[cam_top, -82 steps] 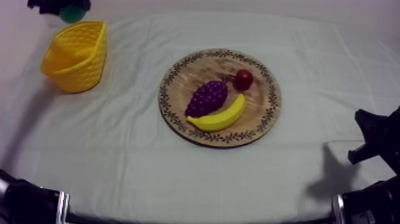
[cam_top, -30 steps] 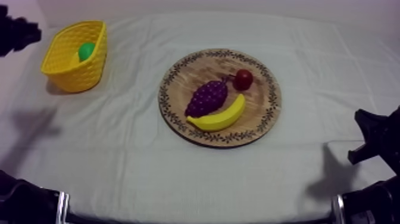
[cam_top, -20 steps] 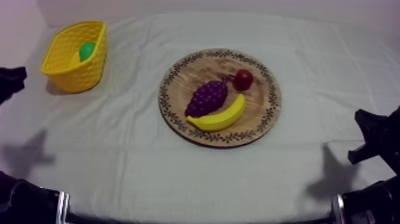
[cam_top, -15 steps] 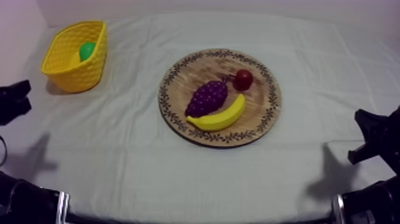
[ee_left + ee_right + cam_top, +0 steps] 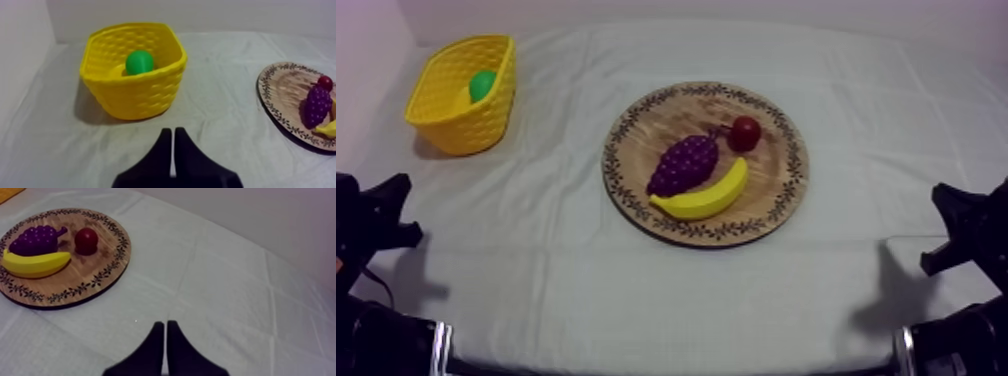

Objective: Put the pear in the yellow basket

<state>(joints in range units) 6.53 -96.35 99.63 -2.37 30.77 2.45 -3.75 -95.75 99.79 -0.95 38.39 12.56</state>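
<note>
The pear (image 5: 139, 62) already lies inside the yellow basket (image 5: 135, 100), low against its far wall. You can judge the put-down as done and the step in hand as the retreat to rest. Your left pincer (image 5: 172, 132) hangs on the near side of the basket, well apart from it and well above the counter (image 5: 586, 300). Its fingers are clenched together into a narrow wedge with nothing between them. The next move calls for little: let that arm settle clear of the basket and leave the fruit alone.

The wooden board (image 5: 781, 195) lies well to the right of the basket and carries the grapes (image 5: 684, 165), the banana (image 5: 704, 197) and the small red fruit (image 5: 744, 133), with no pear left on it. Your right pincer (image 5: 164, 324) sits farther still from the basket, beyond the board, likewise clenched on nothing.

In the earliest frame the left pincer held the pear just above the basket's far rim, and the basket was empty. A second ago the pear was in the basket and the arm stood at the basket's left. Since then the arm has drawn step by step toward the near side. The board, its fruit and the right arm have not moved
</note>
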